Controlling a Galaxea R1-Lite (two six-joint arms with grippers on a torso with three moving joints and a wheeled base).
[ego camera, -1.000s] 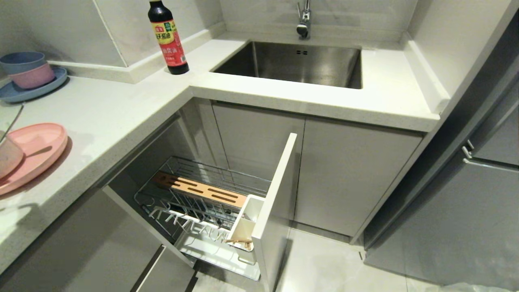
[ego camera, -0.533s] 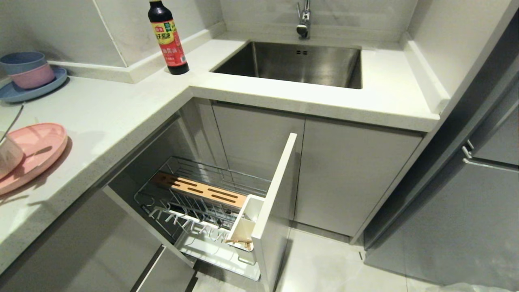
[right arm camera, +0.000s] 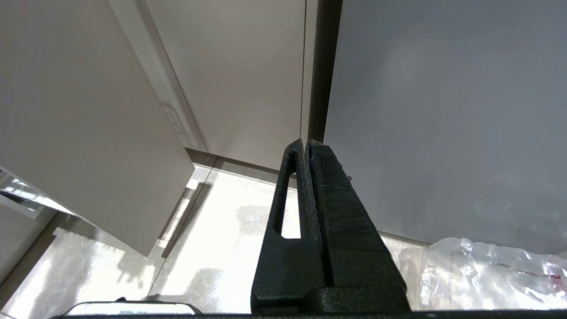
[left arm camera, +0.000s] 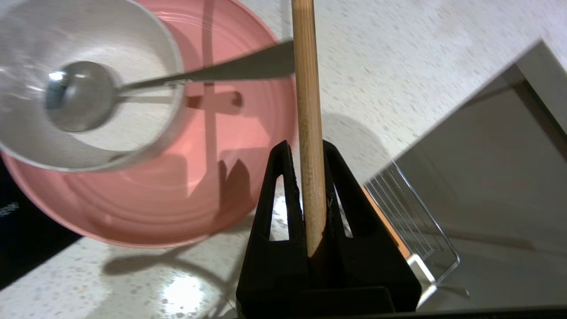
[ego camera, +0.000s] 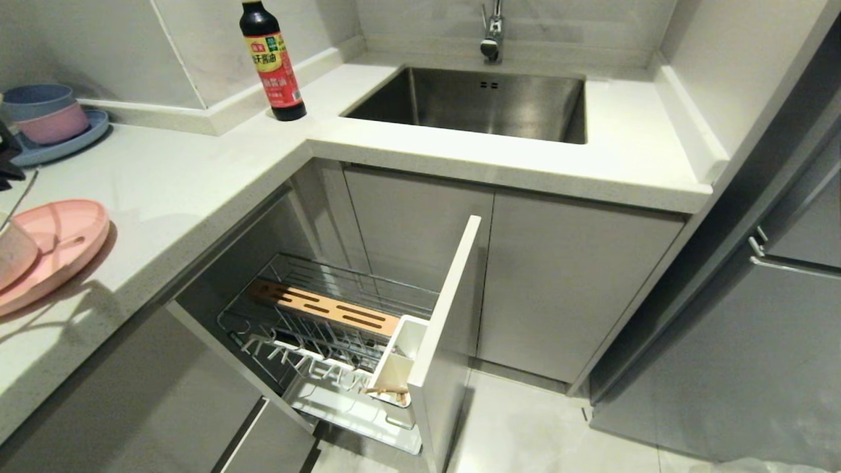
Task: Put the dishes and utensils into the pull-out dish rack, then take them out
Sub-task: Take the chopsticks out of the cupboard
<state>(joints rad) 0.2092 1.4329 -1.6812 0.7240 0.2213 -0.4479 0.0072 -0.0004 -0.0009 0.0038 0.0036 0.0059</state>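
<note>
Right now the left gripper (left arm camera: 310,148) is clamped on one wooden chopstick (left arm camera: 306,110), held above the counter (left arm camera: 398,57) just beside the pink plate (left arm camera: 248,146). In the head view only a dark bit of that gripper shows at the 9 o'clock edge (ego camera: 8,157).

Step, as I judge it: loading, utensils first. A chopstick is lifted, heading for the rack (ego camera: 328,309), which is pulled out below the counter at about 6 o'clock. Something wooden already sits in the white utensil cup (ego camera: 401,358) at the rack's front end, likely the other chopstick; can't confirm.

Next move calls for: swing the stick off the counter edge, down toward the cup, tip it near upright, line it up over the cup mouth, then let go. The grip is near one end, so the long free end could swing or catch on the wires.

Counts: one chopstick in the grip, one spoon (left arm camera: 79,95) lying in one white bowl (left arm camera: 146,48), bowl sitting on one pink plate. Further out at 10 o'clock, two stacked bowls (ego camera: 46,112) on one blue plate (ego camera: 62,146); one sauce bottle (ego camera: 271,59) at 11; one sink (ego camera: 473,102) at 1.

Right gripper (right arm camera: 306,144) is closed on nothing, parked low facing the cabinet doors (right arm camera: 239,75).
</note>
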